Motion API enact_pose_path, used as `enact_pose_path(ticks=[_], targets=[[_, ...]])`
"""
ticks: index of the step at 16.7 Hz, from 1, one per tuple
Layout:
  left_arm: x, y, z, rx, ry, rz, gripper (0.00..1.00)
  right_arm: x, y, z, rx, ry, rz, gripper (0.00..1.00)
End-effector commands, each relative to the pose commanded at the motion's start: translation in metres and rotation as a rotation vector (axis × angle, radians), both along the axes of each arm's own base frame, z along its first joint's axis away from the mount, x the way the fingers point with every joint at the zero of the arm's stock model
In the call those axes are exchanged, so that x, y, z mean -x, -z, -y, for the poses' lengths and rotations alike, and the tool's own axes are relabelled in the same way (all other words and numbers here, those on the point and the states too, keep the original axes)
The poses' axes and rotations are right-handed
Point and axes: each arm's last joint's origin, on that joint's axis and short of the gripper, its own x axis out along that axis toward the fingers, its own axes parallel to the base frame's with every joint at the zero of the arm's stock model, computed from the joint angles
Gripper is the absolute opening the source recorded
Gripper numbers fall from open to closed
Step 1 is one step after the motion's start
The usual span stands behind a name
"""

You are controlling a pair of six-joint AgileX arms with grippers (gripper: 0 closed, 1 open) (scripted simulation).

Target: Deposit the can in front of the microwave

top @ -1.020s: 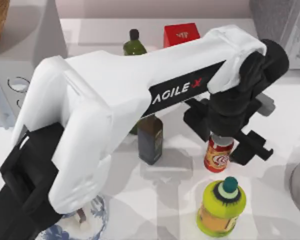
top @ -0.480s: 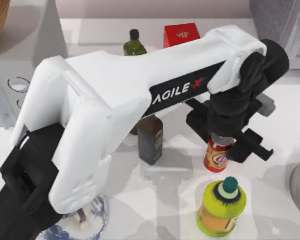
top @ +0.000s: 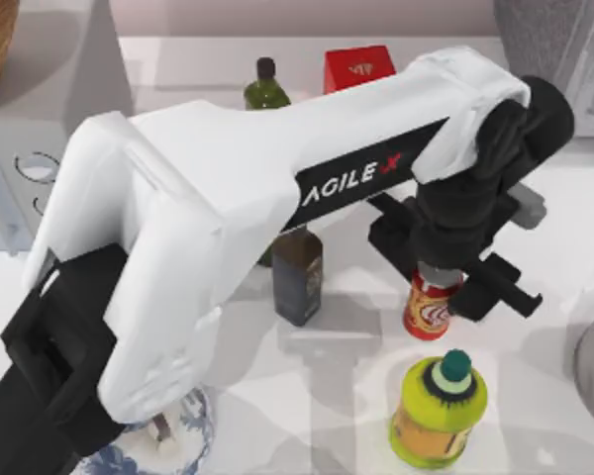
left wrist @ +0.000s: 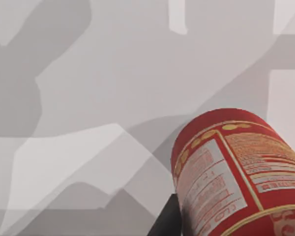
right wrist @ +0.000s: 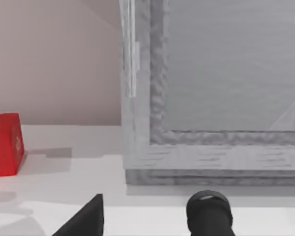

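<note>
The white left arm crosses the top view from lower left to upper right and hides much of the bench: the olive bottle shows its neck and shoulders, the red box its upper part, and the dark bottle loses its top under the arm. The microwave is cut off at the upper left edge, with two white dials visible beside the arm.

The left hand sits over the can at right of centre, covering the can's top; its dark fingers stand on either side of the can, apparently closed on it. In the left wrist view the can fills the lower right corner, with a finger against its side. The can stands just above the yellow-green jar.

The right wrist view faces a speckled grey box; whether that hand is open or closed I cannot tell.
</note>
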Motion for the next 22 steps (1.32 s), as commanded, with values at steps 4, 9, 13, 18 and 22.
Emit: enact_pose_path(ticks=[4, 9, 13, 18, 22], targets=[[-0.001, -0.026, 0.0, 0.002, -0.004, -0.001, 0.0, 0.0, 0.0, 0.0, 0.0, 0.0, 0.0, 1.0], [-0.001, -0.037, -0.001, 0.003, -0.006, 0.0, 0.0, 0.0, 0.0, 0.0, 0.0, 0.0, 0.0, 1.0], [0.003, -0.046, -0.003, 0.021, 0.012, 0.003, 0.0, 0.0, 0.0, 0.0, 0.0, 0.0, 0.0, 1.0], [0.018, -0.119, -0.046, 0.14, 0.059, 0.051, 0.0, 0.0, 0.0, 0.0, 0.0, 0.0, 0.0, 1.0], [0.018, -0.171, -0.143, 0.19, 0.006, 0.1, 0.0, 0.0, 0.0, 0.0, 0.0, 0.0, 0.0, 1.0]])
